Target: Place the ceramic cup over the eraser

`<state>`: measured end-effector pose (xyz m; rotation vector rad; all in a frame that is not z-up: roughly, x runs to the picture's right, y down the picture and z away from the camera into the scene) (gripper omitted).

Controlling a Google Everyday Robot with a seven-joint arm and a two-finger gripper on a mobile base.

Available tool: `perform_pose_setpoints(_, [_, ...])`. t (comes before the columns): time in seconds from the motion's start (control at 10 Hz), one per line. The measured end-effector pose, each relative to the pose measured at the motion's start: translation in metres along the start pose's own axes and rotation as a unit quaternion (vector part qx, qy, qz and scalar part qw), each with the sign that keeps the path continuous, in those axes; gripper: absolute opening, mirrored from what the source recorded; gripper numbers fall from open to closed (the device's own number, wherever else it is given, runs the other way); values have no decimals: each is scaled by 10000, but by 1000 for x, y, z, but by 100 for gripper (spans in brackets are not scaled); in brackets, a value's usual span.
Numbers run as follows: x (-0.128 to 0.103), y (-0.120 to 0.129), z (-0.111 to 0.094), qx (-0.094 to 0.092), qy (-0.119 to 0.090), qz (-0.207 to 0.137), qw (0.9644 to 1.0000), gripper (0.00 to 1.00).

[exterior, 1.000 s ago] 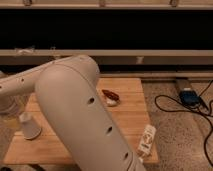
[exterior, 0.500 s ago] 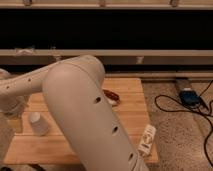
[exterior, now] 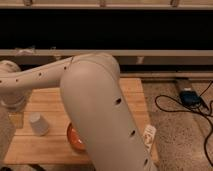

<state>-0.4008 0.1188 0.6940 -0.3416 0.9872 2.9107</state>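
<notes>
The ceramic cup (exterior: 38, 124), small, white and tapered, stands on the left part of the wooden table (exterior: 50, 102). It is mouth down. My gripper (exterior: 14, 106) is at the far left end of the arm, just up and left of the cup and apart from it. No eraser shows clearly; it may be hidden. My thick white arm (exterior: 100, 110) crosses the middle of the view and hides much of the table.
An orange bowl (exterior: 74, 138) sits at the table's front, half hidden by the arm. A white oblong object with dark marks (exterior: 149, 136) lies at the table's right front edge. Black cables (exterior: 172, 107) and a blue box (exterior: 190, 96) lie on the floor at right.
The cup has shifted slightly right and now stands free of the gripper. The arm's elbow has swung over the table's middle, hiding a reddish object and uncovering the orange bowl.
</notes>
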Motion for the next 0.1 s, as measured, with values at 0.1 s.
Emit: perform_pose_setpoints(0.1, [0,0,1,1,-7,-2,10000,80])
